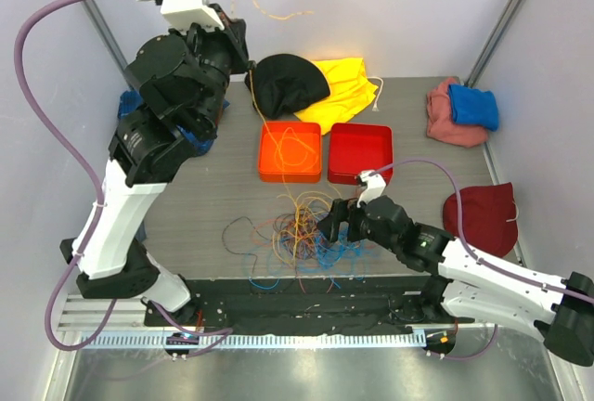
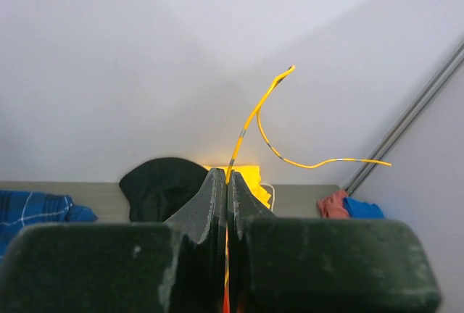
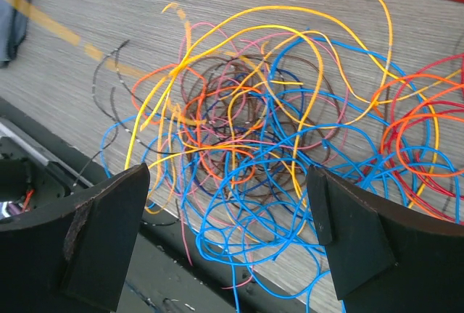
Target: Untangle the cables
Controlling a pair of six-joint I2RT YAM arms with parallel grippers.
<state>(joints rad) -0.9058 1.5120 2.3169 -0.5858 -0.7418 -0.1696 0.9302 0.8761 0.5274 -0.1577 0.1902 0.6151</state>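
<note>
Left tool (image 1: 241, 44) is clamping fully shut on one yellow-orange cable (image 2: 255, 117) high in the upper left of the top view. Its fingers (image 2: 214, 208) are pressing together, and the wire's free end is curling out above them. Below the tool, the strand is trailing down toward the orange tray (image 1: 263, 164) at frame centre. Right tool (image 3: 230, 219) is hovering with jaws spread wide, gripping nothing, low over the tangled cables (image 3: 254, 124). These are lying in loose loops on the desk (image 1: 204, 206) in the lower middle of the top view, just below the orange tray and the red tray (image 1: 362, 150) beside it.
</note>
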